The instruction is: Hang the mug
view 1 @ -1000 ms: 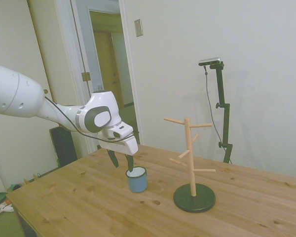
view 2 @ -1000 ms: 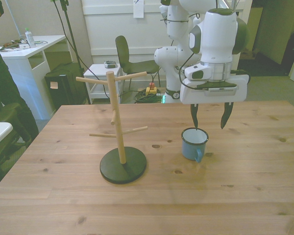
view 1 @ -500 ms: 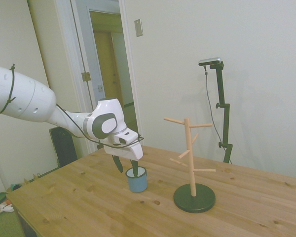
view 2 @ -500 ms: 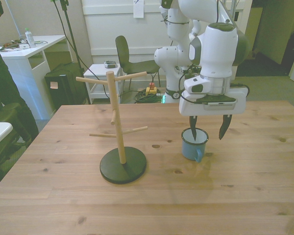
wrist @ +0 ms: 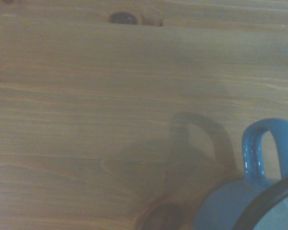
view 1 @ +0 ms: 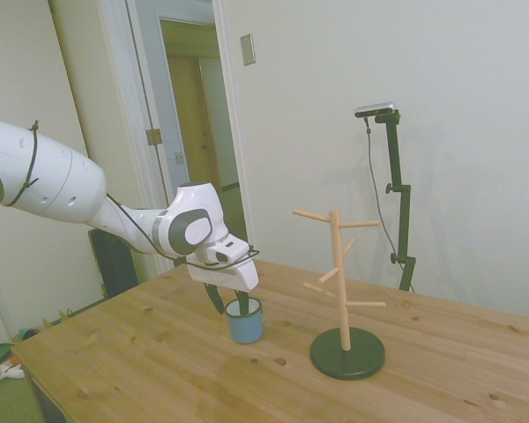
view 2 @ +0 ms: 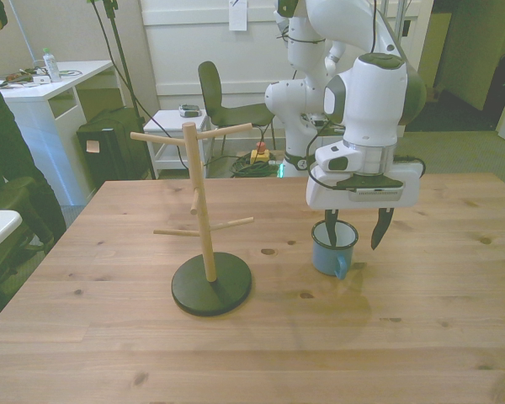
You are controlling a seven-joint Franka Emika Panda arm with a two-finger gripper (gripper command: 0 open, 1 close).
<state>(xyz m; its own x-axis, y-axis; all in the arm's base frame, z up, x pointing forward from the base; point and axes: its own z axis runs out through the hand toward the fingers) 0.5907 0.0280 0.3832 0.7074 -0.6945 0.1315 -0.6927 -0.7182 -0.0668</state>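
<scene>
The claw [view 2: 353,229] hangs low over the table [view 2: 454,320] with its two dark fingers spread apart, pointing down. In the front view one finger [view 2: 331,229] dips inside the mouth of the mug [view 2: 333,249], close to the rim wall, while the other finger [view 2: 377,231] hangs outside the mug on the front view's right, clear of the blue wall. So the claw straddles one side of the rim and is not pressed on it. In the side view both dark fingers show, one dipping into the mug [view 1: 245,321] and the other to its left.

Above the fingers, the white hand block sits level and wide, a dark cable looping round it. The wrist stands almost straight up over the mug in the front view. In the side view the white arm [view 1: 88,198] slopes down to the mug from its big joint, bent at the grey-banded wrist.

The mug stands upright on the table, directly under the claw, its small loop handle [view 2: 340,266] turned toward the near edge of the table. The wrist view shows that handle [wrist: 261,151] and the dark rim at close range, with bare wood beside the mug.

The wooden peg stand [view 2: 204,220] on its dark round base rises well apart from the mug, on the front view's left, much taller than the mug.
</scene>
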